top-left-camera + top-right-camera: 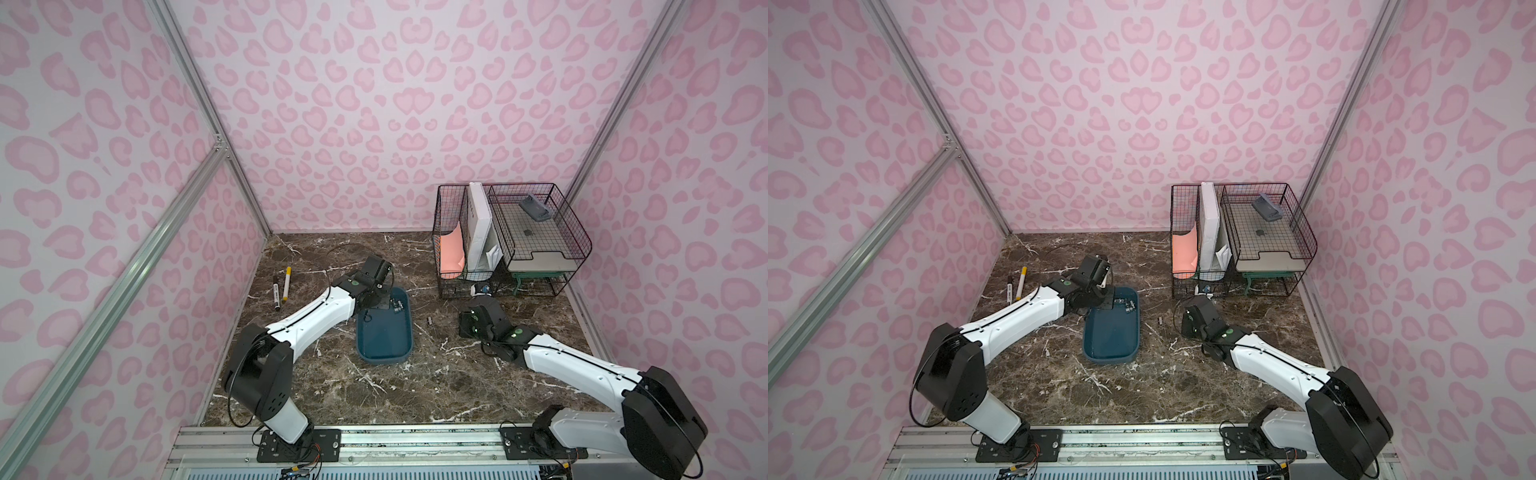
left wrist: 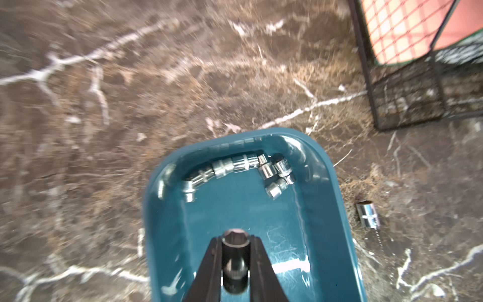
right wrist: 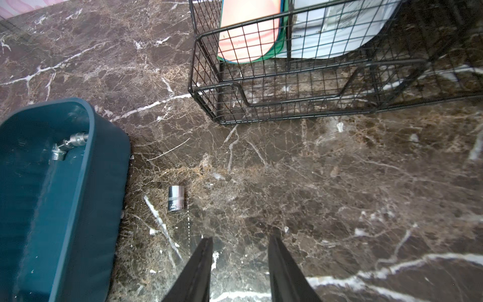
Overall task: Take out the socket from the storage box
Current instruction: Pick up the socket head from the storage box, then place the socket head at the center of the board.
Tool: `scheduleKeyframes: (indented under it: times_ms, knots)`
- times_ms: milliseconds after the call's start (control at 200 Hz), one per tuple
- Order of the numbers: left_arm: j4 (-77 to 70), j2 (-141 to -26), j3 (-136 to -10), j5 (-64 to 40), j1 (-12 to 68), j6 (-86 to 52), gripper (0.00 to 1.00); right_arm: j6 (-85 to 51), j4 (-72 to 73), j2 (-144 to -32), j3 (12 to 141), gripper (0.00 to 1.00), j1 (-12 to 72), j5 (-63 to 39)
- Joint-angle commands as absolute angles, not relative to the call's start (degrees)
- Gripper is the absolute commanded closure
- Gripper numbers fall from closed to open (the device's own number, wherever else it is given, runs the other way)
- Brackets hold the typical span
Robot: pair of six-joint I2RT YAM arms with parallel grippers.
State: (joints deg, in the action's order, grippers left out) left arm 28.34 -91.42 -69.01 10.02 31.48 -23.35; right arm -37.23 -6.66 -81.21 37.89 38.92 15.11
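The storage box (image 1: 384,338) is a shallow teal tray in the middle of the marble table, seen in both top views (image 1: 1111,334). My left gripper (image 2: 236,239) hangs over the box's far half, shut on a dark steel socket (image 2: 235,257) that sits lengthwise between the jaws, hex mouth pointing outward. Several chrome sockets (image 2: 235,167) lie huddled at the box's far end (image 1: 397,305). One more socket (image 3: 176,198) lies on the table just right of the box (image 1: 429,321). My right gripper (image 3: 240,241) is open over bare marble beside that socket, holding nothing.
A black wire-mesh rack (image 1: 511,249) with folders and a grey item stands at the back right, close beyond the right gripper. Two markers (image 1: 282,286) lie at the far left. Pink patterned walls close in three sides.
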Motion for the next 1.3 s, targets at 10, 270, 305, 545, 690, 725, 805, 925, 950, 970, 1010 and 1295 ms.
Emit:
scheduleKeyframes:
  times_ms: [10,270,305,545,690,725,805,925,950,970,1010,1295]
  knots:
    - [33.23,-88.13,-69.39,14.97,30.43,-26.08,0.83,-37.3,-5.3,-81.33,38.06,0.6,38.94,14.85]
    - [30.57,-82.0,-61.43,10.4,20.61,-32.49,0.83,-37.19,-5.3,-81.37,37.99,0.6,39.01,14.68]
    - [30.17,-82.28,-60.48,9.53,19.19,-33.07,0.83,-37.19,-5.19,-81.36,37.99,0.6,38.92,14.68]
    - [26.66,-87.2,-56.43,6.24,13.85,-35.57,0.83,-37.27,-5.38,-81.88,38.36,0.61,38.95,14.68]
    - [25.4,-91.18,-56.43,5.32,12.78,-35.99,0.83,-37.23,-5.61,-82.26,38.58,0.61,38.94,14.59]
    - [25.16,-92.07,-56.49,5.14,12.68,-36.03,0.83,-37.19,-5.58,-82.29,38.59,0.61,38.94,14.59]
    - [24.76,-93.61,-56.77,5.01,12.46,-36.06,0.83,-37.24,-5.65,-82.38,38.67,0.61,38.93,14.59]
    - [24.41,-95.29,-57.0,5.35,12.28,-35.88,0.83,-37.19,-5.71,-82.52,38.69,0.61,38.86,14.58]
    - [24.38,-95.56,-57.12,5.43,12.22,-35.86,0.83,-37.26,-5.67,-82.48,38.67,0.61,38.85,14.59]
    - [24.37,-95.78,-57.21,5.51,12.22,-35.86,0.83,-37.2,-5.64,-82.46,38.67,0.61,38.85,14.57]
    - [24.41,-96.22,-57.16,5.64,12.24,-35.81,0.83,-37.19,-5.7,-82.58,38.81,0.61,38.81,14.63]
    - [23.95,-97.79,-56.59,6.47,12.15,-36.1,0.8,-37.35,-5.6,-82.28,38.56,0.61,38.85,14.81]
